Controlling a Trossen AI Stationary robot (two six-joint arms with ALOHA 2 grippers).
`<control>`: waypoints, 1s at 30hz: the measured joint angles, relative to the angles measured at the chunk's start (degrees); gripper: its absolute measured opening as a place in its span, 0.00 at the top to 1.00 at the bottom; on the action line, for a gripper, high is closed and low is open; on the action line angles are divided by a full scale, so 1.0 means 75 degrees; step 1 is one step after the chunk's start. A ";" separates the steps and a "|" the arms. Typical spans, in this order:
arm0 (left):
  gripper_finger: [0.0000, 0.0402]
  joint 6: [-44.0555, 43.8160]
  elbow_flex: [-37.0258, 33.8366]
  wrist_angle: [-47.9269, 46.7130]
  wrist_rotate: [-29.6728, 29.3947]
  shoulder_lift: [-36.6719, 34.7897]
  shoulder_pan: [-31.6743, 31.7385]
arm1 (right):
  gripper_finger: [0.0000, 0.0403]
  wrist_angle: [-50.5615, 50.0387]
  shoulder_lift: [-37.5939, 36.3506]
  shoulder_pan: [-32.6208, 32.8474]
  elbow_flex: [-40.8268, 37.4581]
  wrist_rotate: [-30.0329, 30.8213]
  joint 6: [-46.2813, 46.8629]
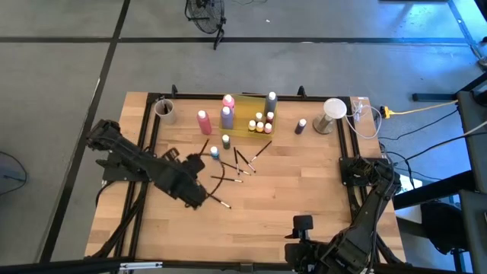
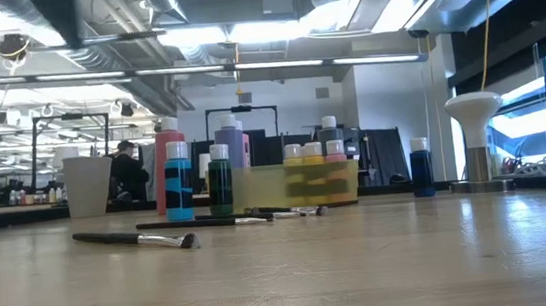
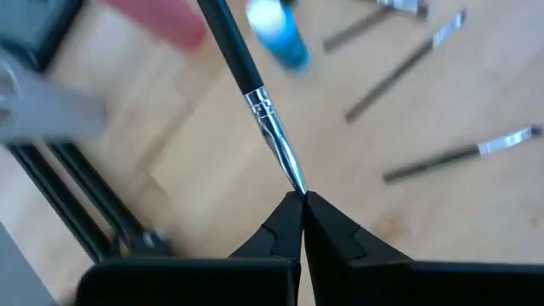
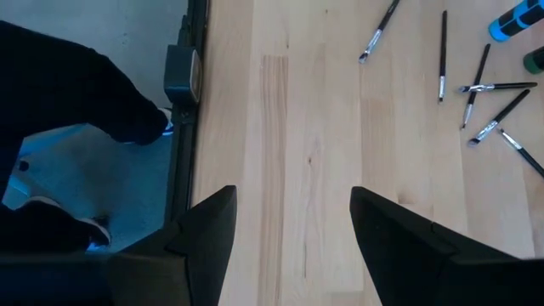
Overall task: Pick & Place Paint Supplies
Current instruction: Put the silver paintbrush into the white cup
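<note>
High view: the left gripper (image 1: 199, 199) sits over the wooden table (image 1: 304, 190), toward its left-middle, just beside the scattered brushes (image 1: 242, 161). Its wrist camera shows the two dark fingers (image 3: 280, 225) pressed together on the tip of one thin dark brush (image 3: 255, 93) — the silver ferrule and bristle end run right down into the pinch, and the handle angles away over the wood. Other brushes (image 3: 408, 64) lie loose beyond it, near a blue paint bottle (image 3: 279, 32).

The right gripper (image 1: 303, 228) waits at the near edge of the table, right of centre, its fingers (image 4: 208, 225) standing well apart over bare wood with nothing between them.

At the far side of the table stand the tall pink bottle (image 1: 203, 122), the purple bottle (image 1: 227, 116) and the grey bottle (image 1: 272, 103), with small white-capped paint bottles (image 1: 260, 123) clustered in the translucent yellow tray (image 1: 245, 129). A dark blue bottle (image 1: 301, 125) stands apart to the right, near a pale round cup (image 1: 333, 110); another cup (image 1: 164, 110) is at the far left corner. From the low view, one brush (image 2: 136, 239) lies flat nearest the camera — in front of the bottles.
</note>
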 joint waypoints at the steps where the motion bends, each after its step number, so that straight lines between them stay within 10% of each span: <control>1: 0.99 0.0301 0.0049 0.0006 -0.0166 -0.0079 0.0074 | 0.42 0.0021 0.0000 -0.0019 0.0000 0.0007 0.0000; 16: 0.99 0.4408 0.0222 0.0006 -0.3917 -0.1851 0.2240 | 0.42 0.0091 0.0003 -0.0334 0.0000 0.1285 -0.0210; 30: 0.99 1.2117 0.0133 0.0016 -0.8524 -0.1995 0.4013 | 0.42 -0.0819 0.0003 -0.1793 0.0000 0.4423 -0.1505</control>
